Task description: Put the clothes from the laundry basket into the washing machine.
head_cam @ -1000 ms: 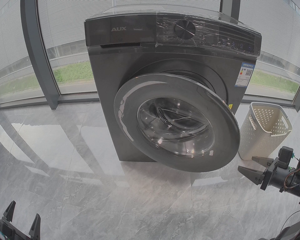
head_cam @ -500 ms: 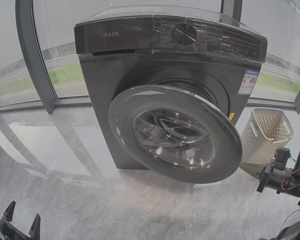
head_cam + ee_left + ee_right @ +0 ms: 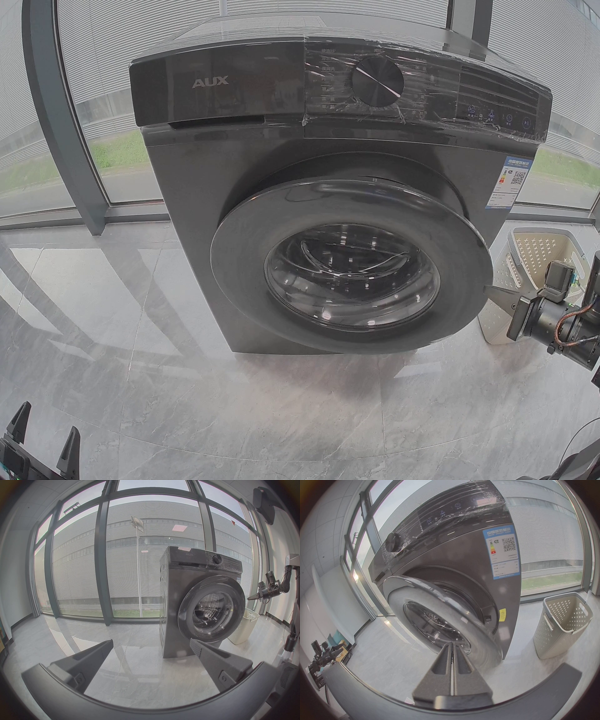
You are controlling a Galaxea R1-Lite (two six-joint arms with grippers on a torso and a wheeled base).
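Note:
The grey washing machine (image 3: 337, 125) stands ahead, its round glass door (image 3: 350, 269) swung almost flat against the front. My right gripper (image 3: 494, 292) is shut on nothing, with its tips at the door's right rim. In the right wrist view the closed fingers (image 3: 452, 644) point at the door (image 3: 431, 598), which stands slightly ajar. The cream laundry basket (image 3: 544, 250) sits on the floor right of the machine, showing bare perforated walls inside. My left gripper (image 3: 44, 431) hangs open low at the near left, far from the machine (image 3: 175, 583).
Glossy grey tile floor (image 3: 187, 375) spreads in front and to the left of the machine. Tall windows with dark frames (image 3: 69, 156) run behind it. The basket (image 3: 565, 620) stands close to the machine's right side.
The door has swung from partly open to nearly closed. My right gripper has shut and moved to the door's right rim. The head camera has moved closer.

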